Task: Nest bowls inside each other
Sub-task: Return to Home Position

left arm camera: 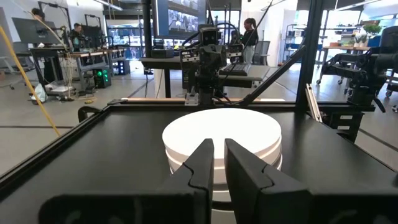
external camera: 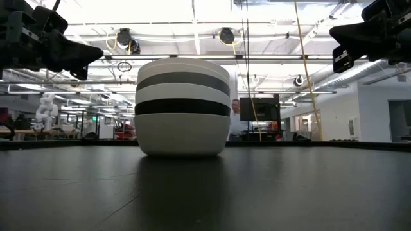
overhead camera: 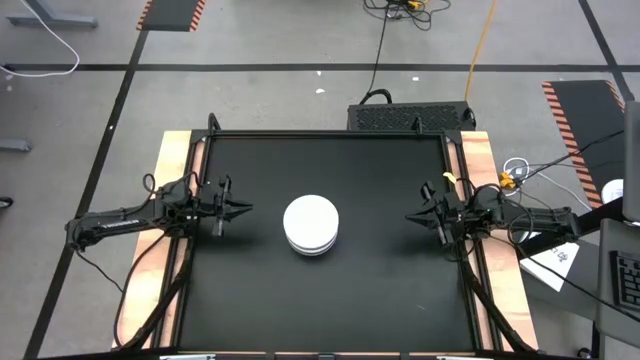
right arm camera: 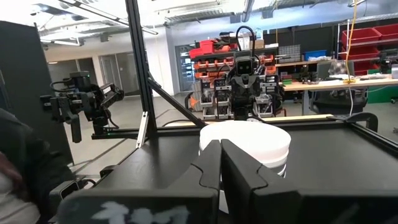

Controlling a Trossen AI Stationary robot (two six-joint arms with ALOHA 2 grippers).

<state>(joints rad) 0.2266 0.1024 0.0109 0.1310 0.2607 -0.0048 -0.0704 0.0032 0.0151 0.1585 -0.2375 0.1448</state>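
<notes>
black-topped table (overhead camera: 260,290) in open workshop, benches and other rigs behind. we log bowls (overhead camera: 310,225) nested in one stack at table centre: white on top, grey and black bands below in low view. stack sits between grippers, nearer the left one, well apart from both. left gripper (overhead camera: 245,210) near left edge points at stack, fingers drawn close, slim gap, empty. right gripper (overhead camera: 410,217) mirrors it, fingers together, empty. we judge nesting done; homing should lead away from stack.
</notes>
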